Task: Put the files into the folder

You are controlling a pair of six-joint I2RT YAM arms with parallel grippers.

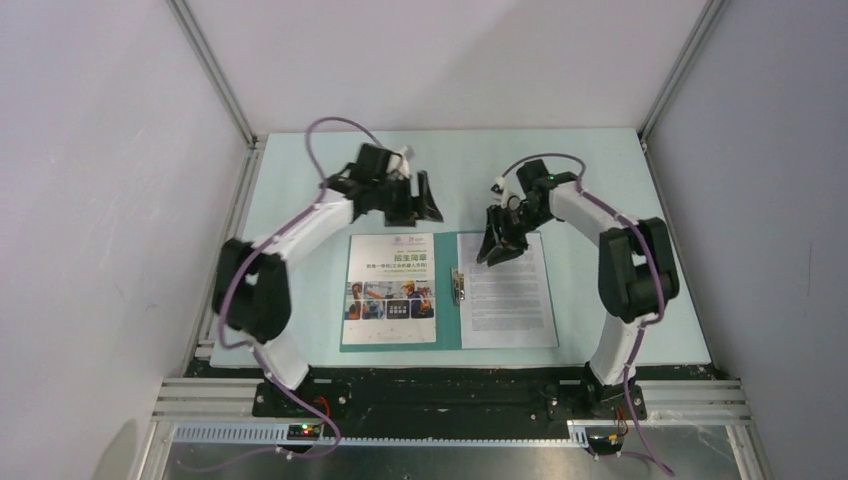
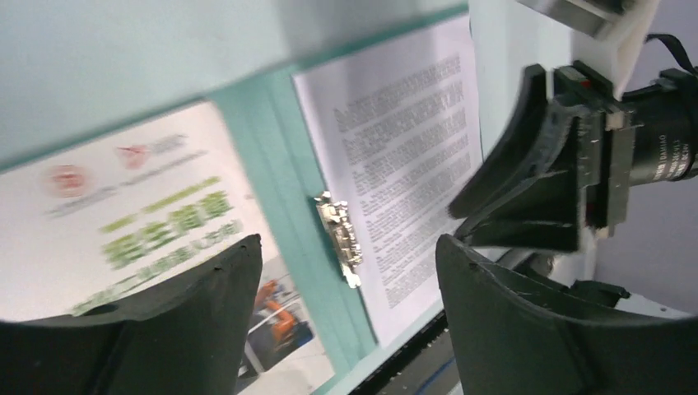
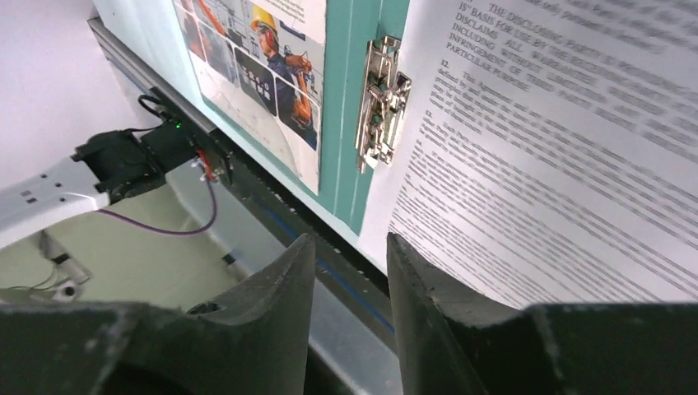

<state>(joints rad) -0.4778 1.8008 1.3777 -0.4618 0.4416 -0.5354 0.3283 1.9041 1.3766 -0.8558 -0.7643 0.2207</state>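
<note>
Close in, the teal folder [image 1: 447, 325] lies open and flat on the surface [image 1: 600, 200], with the colourful brochure page [image 1: 391, 288] on its left half, the dense text sheet [image 1: 510, 300] on its right and the metal clip [image 1: 458, 286] between. Light, floppy, slippery paper, I'd say: pinch an edge. Beyond, the left gripper [image 1: 415, 215] gapes wide, empty. The right gripper [image 1: 500, 255] is narrowly parted, holding nothing.

Teal flat folder [image 1: 447, 335] on pale table [image 1: 600, 180], metal clip [image 1: 458, 286] mid-spine, photo brochure sheet [image 1: 391, 280] at nine o'clock, dense-text sheet [image 1: 510, 300] at three.
</note>
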